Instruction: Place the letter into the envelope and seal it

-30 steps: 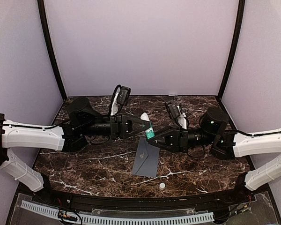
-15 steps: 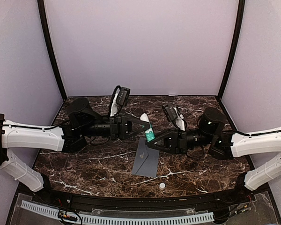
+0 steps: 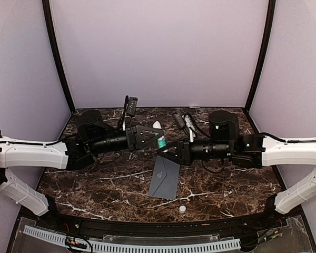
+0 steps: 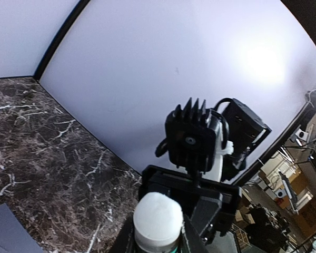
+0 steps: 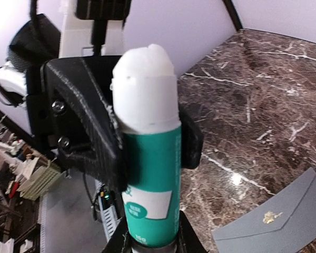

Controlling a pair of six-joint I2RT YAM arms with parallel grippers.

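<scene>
The slate-grey envelope [image 3: 165, 178] lies flat on the marble table with its flap closed and a pale emblem showing; it also appears as the envelope [image 5: 276, 224] in the right wrist view. The letter is out of view. A teal glue stick [image 3: 160, 140] with a white top hangs above the table between both arms. My left gripper [image 3: 156, 139] is shut on its upper part, and the left fingers [image 5: 89, 132] clamp it there. My right gripper [image 5: 150, 240] is shut on the base of the glue stick [image 5: 147, 174]. From the left wrist, the white tip of the glue stick [image 4: 158, 216] sits between the left gripper [image 4: 158, 241] jaws.
A small white cap [image 3: 183, 208] lies on the table near the front edge, right of the envelope's near end. Dark marble table [image 3: 95, 184] with lilac walls on three sides. Both arms meet over the table's middle, behind the envelope.
The right gripper moved left and back to the glue stick and closed on its base. The left gripper turned and moved the stick slightly. The envelope has not moved.
</scene>
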